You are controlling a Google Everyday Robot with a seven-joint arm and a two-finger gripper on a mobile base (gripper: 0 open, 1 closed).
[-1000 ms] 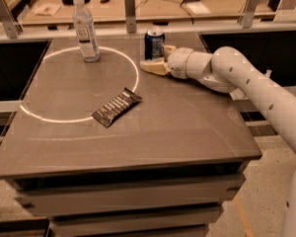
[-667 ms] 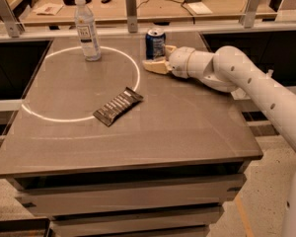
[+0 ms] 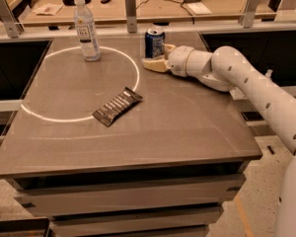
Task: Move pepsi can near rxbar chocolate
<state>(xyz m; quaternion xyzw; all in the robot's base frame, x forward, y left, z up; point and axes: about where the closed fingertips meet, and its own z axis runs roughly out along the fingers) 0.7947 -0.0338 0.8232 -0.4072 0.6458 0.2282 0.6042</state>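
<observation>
The pepsi can point(image 3: 154, 41), dark blue with a silver top, stands upright at the table's far edge, right of centre. My gripper point(image 3: 159, 57) comes in from the right at the end of the white arm. It is closed, with one beige finger point(image 3: 154, 64) lying in front of the can's base and the other beside the can's right side. It has a hold on the can. The rxbar chocolate point(image 3: 117, 106), a flat dark wrapper, lies at a slant in the middle of the table, well to the front left of the can.
A clear water bottle point(image 3: 87, 28) with a white label stands at the back left. A white circle point(image 3: 79, 118) is marked on the grey table point(image 3: 187, 132). Metal posts and a railing point(image 3: 130, 4) run behind the table's far edge.
The gripper has crept slightly closer around the can. The can, bar and bottle have not moved.
</observation>
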